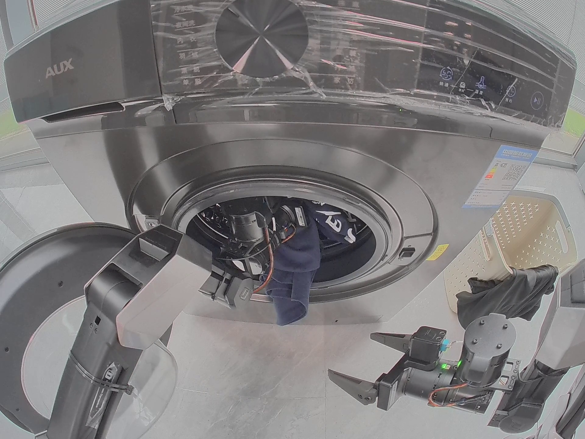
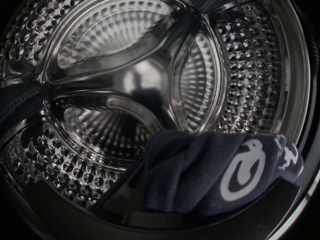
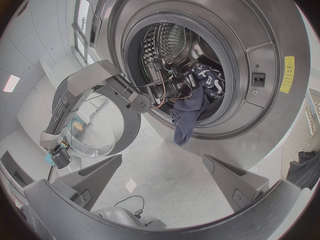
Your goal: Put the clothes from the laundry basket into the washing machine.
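Note:
The grey washing machine (image 1: 292, 153) stands with its round opening uncovered. A navy garment with white print (image 1: 295, 269) lies half in the drum, one end hanging over the lower rim toward the floor. My left arm's wrist (image 1: 247, 233) is inside the opening beside that garment (image 3: 190, 117); its gripper end is hidden by the cloth. From the left wrist view the steel drum (image 2: 133, 67) shows, with the navy garment (image 2: 206, 170) at its front lip. My right gripper (image 1: 351, 355) hangs open and empty over the floor, below the opening. A black garment (image 1: 506, 294) drapes over the cream laundry basket (image 1: 536, 227).
The machine's round glass door (image 1: 36, 288) is swung open at the left, close behind my left arm. The basket (image 3: 306, 127) stands against the machine's right side. Grey tiled floor (image 1: 256, 373) lies free in front of the machine.

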### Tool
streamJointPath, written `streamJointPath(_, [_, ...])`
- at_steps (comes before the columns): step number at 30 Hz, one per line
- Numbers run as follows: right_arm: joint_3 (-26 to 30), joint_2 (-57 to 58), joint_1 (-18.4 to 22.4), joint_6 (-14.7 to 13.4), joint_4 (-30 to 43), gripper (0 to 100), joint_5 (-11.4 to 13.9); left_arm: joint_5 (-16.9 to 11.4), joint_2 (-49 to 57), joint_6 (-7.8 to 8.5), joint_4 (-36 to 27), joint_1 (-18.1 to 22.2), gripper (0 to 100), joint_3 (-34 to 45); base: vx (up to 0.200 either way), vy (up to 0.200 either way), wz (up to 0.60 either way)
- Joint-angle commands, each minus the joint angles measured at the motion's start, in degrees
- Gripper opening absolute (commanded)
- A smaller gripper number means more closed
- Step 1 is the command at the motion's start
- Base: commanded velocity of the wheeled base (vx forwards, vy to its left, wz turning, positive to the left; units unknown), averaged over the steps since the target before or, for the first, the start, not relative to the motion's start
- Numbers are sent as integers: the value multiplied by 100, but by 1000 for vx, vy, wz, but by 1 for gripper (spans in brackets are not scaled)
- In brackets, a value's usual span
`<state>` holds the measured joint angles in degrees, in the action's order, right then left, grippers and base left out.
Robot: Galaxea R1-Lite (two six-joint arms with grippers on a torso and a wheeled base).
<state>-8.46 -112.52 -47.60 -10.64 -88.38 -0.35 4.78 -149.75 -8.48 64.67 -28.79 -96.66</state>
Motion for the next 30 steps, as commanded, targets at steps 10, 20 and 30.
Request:
streamJointPath(10, [-15,-16,-3,1,-4,100,0,146,-300,-13,-649,225,0,-995,0,0,0])
streamJointPath(20, [-7,-16,-3,1,-4,100,0,216,-274,-30,-693,208,100,-978,0,0,0])
streamJointPath(30, [2,-16,6,1,-4,100,9,216,508,-22,-833,146,100,754,0,0,0])
